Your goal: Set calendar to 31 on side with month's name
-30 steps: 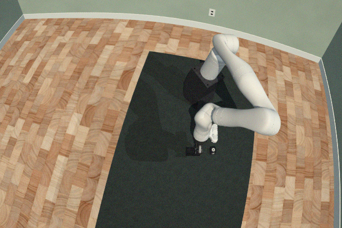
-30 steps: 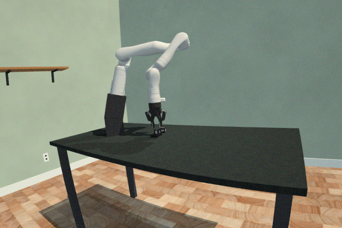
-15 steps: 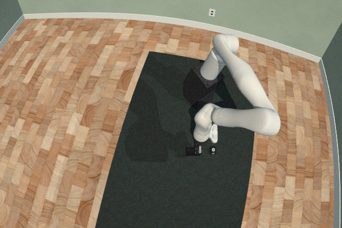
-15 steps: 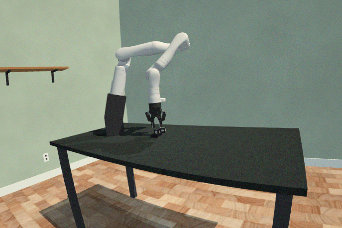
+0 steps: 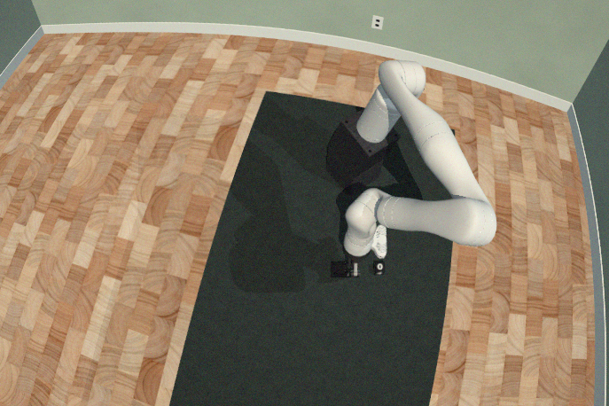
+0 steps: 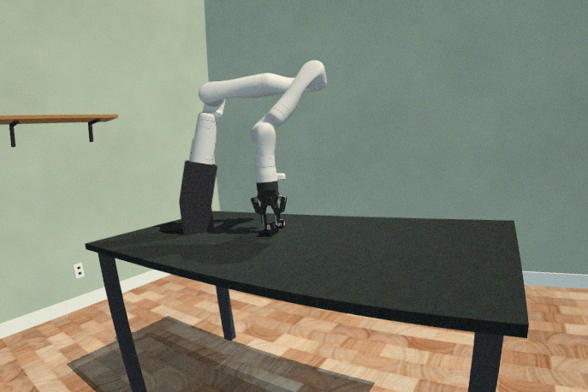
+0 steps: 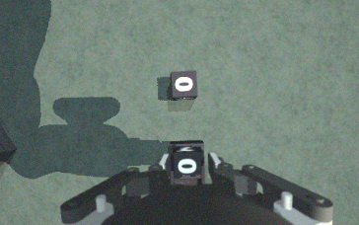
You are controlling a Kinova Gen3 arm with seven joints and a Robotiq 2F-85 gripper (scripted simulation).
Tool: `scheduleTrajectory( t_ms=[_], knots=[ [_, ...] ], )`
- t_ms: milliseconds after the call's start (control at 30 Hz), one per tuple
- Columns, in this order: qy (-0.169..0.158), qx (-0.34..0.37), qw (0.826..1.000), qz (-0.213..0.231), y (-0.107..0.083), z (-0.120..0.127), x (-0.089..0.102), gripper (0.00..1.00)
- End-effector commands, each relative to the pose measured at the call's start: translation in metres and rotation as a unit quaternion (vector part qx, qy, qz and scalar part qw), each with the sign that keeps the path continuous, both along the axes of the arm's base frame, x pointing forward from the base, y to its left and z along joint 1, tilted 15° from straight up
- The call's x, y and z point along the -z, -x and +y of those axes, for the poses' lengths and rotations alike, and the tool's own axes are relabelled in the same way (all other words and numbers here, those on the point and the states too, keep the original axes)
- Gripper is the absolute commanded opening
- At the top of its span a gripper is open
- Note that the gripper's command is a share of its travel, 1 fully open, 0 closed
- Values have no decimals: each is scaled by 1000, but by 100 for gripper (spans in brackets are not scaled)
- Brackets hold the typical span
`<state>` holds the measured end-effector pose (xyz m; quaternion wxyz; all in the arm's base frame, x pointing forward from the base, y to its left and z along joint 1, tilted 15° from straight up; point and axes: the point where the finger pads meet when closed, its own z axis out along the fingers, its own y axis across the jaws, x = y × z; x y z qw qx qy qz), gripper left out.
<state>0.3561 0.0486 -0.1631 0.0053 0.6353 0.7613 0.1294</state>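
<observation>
Two dark cubes are showing zeros upward in the wrist view, one [image 7: 187,167] sitting at the black tray [image 5: 338,269] [image 6: 267,234] [image 7: 186,142] between the fingers, which are standing apart without clamping it, while the other cube [image 5: 379,267] [image 7: 183,85] is resting on the tabletop [image 5: 309,344] [image 6: 372,263] [image 7: 276,99] at the tray's twelve o'clock.

Two cubes sit on the dark table [image 5: 314,344] [image 6: 372,268] [image 7: 276,99].
</observation>
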Motion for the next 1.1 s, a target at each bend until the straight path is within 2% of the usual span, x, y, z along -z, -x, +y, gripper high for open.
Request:
scheduleTrajectory(
  t_ms=[0,1067],
  knots=[
    [1,-1,1000,3,2,0,6,46],
    [1,-1,1000,3,1,0,9,46]
  ],
)
